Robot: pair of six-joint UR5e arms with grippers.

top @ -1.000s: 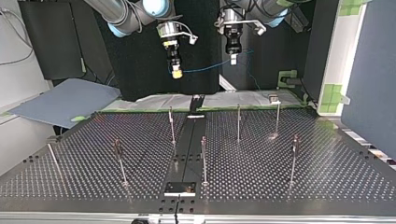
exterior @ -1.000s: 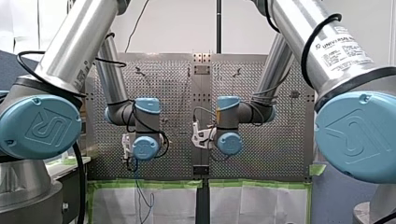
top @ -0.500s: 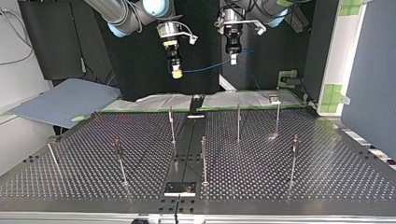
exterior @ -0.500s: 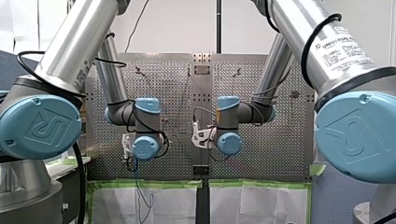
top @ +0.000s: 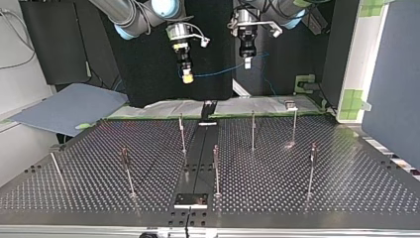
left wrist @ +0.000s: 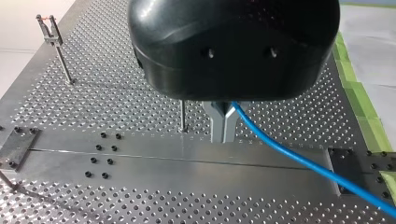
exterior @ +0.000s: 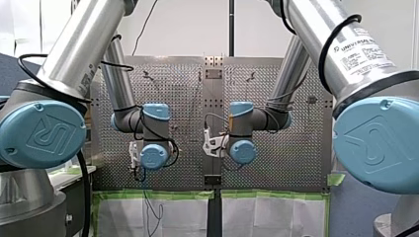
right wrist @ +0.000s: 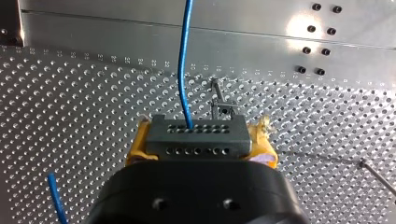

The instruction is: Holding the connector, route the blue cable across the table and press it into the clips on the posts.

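Note:
In the right wrist view my right gripper [right wrist: 198,136] is shut with its yellow pads [right wrist: 138,144] on a grey connector [right wrist: 196,140]. The blue cable [right wrist: 184,60] leaves the connector's face. My left gripper [left wrist: 222,137] is shut, and its metal fingers pinch the blue cable [left wrist: 299,161] further along. In the top view both grippers hang above the table's far edge: the right gripper [top: 186,77] left of the left gripper [top: 246,63], with the cable [top: 223,72] spanning between them. Thin posts [top: 183,134] [top: 253,130] with clips stand below.
Several more posts [top: 216,168] [top: 311,168] [top: 127,171] stand across the perforated table [top: 297,198]. A flat metal rail [top: 198,153] runs down its middle. Slack cable [exterior: 150,210] hangs over white paper edged with green tape. A grey-blue sheet [top: 69,106] lies off the table.

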